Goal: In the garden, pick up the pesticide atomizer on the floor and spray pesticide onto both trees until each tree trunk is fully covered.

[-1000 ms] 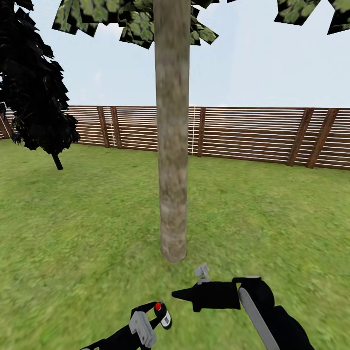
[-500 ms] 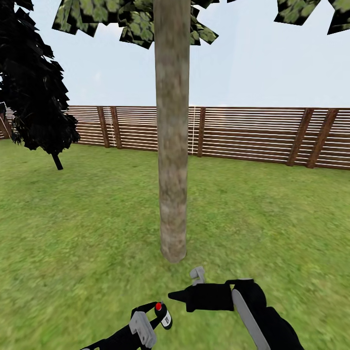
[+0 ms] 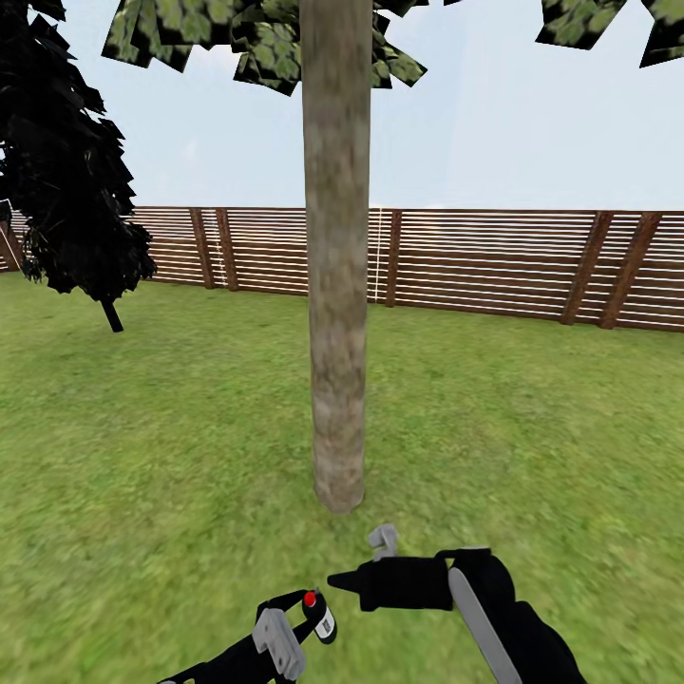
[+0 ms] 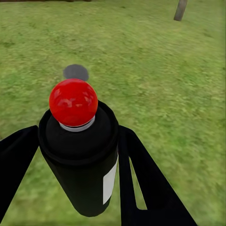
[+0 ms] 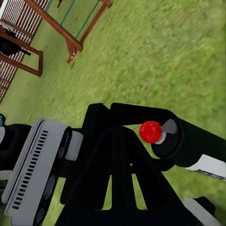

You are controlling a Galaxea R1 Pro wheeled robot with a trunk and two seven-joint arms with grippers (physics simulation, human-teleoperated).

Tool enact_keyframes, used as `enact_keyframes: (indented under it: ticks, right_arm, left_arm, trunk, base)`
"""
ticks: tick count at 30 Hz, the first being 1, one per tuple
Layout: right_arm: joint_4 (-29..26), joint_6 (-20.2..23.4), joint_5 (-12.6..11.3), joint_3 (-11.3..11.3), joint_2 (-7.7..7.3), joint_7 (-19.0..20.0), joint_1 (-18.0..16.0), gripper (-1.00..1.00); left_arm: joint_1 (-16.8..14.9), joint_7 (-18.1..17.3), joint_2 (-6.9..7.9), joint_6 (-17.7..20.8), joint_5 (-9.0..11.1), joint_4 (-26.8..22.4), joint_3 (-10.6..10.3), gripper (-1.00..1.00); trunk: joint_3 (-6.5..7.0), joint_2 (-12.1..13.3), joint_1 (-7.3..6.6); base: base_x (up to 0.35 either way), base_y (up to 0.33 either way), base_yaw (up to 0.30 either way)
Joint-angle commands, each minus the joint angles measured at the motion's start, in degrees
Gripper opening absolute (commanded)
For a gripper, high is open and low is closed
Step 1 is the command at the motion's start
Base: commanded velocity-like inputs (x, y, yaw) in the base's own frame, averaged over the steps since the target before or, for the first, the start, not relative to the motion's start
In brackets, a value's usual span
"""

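Observation:
A thick grey-brown tree trunk (image 3: 336, 285) rises from the garden lawn (image 3: 171, 446) straight ahead, its leafy crown (image 3: 266, 43) cut off at the top. I see no pesticide specks on the bark. Just short of the trunk's foot, my right gripper (image 3: 332, 578) points left, shut and empty. The pale grey piece that sticks up above the fingers is part of its own wrist. My left gripper (image 3: 309, 617) (image 4: 77, 136) sits lower, shut on the pesticide atomizer, a black can (image 3: 320, 616) (image 4: 80, 155) (image 5: 188, 143) with a red knob.
A near-black conifer (image 3: 66, 171) stands at the far left. A brown slatted fence (image 3: 494, 261) runs across behind the tree. A wooden frame (image 5: 70, 44) stands on the grass in the right wrist view. Another trunk base (image 4: 180, 9) lies farther off.
My right gripper has shifted slightly left and lower in the head view, moving empty. The left arm, the tree and the camera have stayed still.

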Motion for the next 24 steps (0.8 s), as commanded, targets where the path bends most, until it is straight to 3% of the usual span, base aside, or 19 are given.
enact_keyframes:
  ticks: [1,13,24]
  right_arm:
    - [0.1,0.2,0.0,0.0,0.05,0.1,-0.1,-1.00]
    - [1.6,0.2,0.0,0.1,0.18,0.0,-0.1,-1.00]
    - [1.7,0.2,-0.1,0.1,0.27,-2.4,-0.2,-1.00]
  left_arm:
    - [-0.1,-0.1,0.02,-0.1,0.6,0.0,-0.2,-1.00]
    - [-0.1,-0.1,0.06,-0.1,0.6,-0.5,-0.2,-1.00]
    - [-0.1,-0.1,0.06,-0.1,0.6,-0.6,-0.2,-1.00]
  trunk:
    - [-0.13,-0.1,0.04]
    - [-0.13,-0.1,0.04]
    - [-0.13,-0.1,0.04]
  base:
    - [0.000,0.000,0.000]
    - [0.000,0.000,0.000]
    - [0.000,0.000,0.000]
